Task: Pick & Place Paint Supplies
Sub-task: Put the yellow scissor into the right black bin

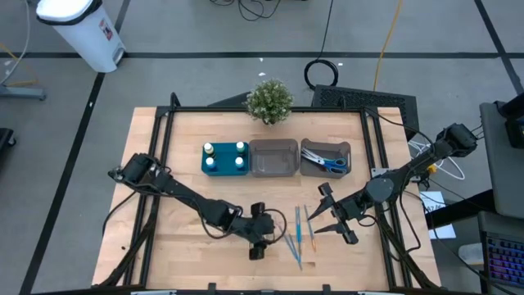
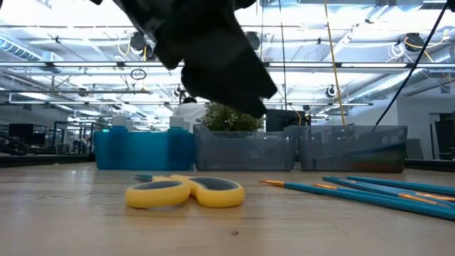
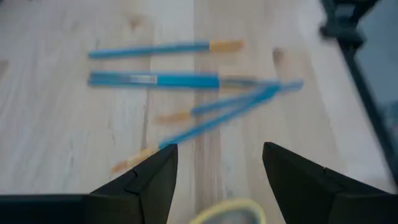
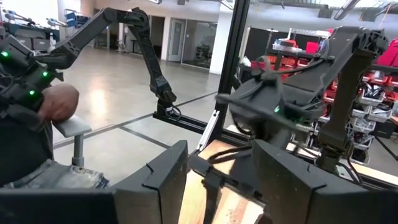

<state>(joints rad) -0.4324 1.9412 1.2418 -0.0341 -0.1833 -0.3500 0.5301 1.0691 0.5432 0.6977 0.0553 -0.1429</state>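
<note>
While left tool (image 1: 259, 243) gapes over yellow scissors (image 2: 186, 192), right tool (image 1: 327, 215) hangs open, empty

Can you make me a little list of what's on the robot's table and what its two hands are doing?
left gripper: open, low over the yellow scissors
right gripper: open, empty, beside the brushes
blue brushes: loose on the table
teal tray: holds four white-capped bottles
middle bin: looks empty
right bin: has blue scissors
plant: at the far edge
</note>
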